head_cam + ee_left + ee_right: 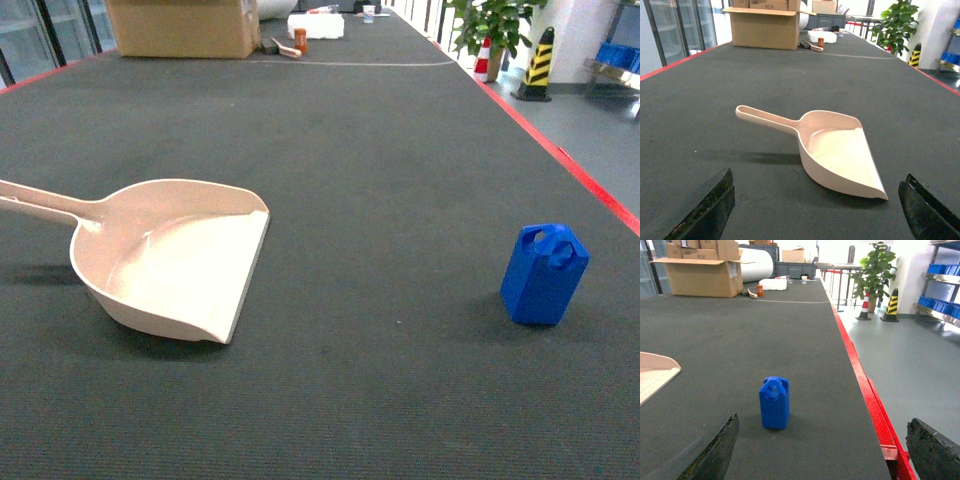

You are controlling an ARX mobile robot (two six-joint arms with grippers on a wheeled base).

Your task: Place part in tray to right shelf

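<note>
Here, each thing in turn:

Part: the blue part [544,273] stands upright on the dark mat [380,180], rounded pierced end up, on the right side of the head view, not far from the red edge strip [560,150]. Nothing touches it.

Tray: the beige tray [175,258] lies on the mat at the left, well apart from the part, its handle running off the left edge of the head view and its flat lip facing right. It holds nothing.

Left gripper: the left gripper [815,210] hangs above the mat just short of the tray, fingers [707,207] spread wide, nothing between them.

Right gripper: the right gripper [825,450] faces the part, which stands between and beyond its fingers [715,450]; they are spread wide and grip nothing.

Right shelf: a steel rack [940,290] with blue crates [942,269] stands across the floor at the far right.

Background: a cardboard box [182,26], a potted plant [494,26] and a striped cone [537,66] sit at the far end.
</note>
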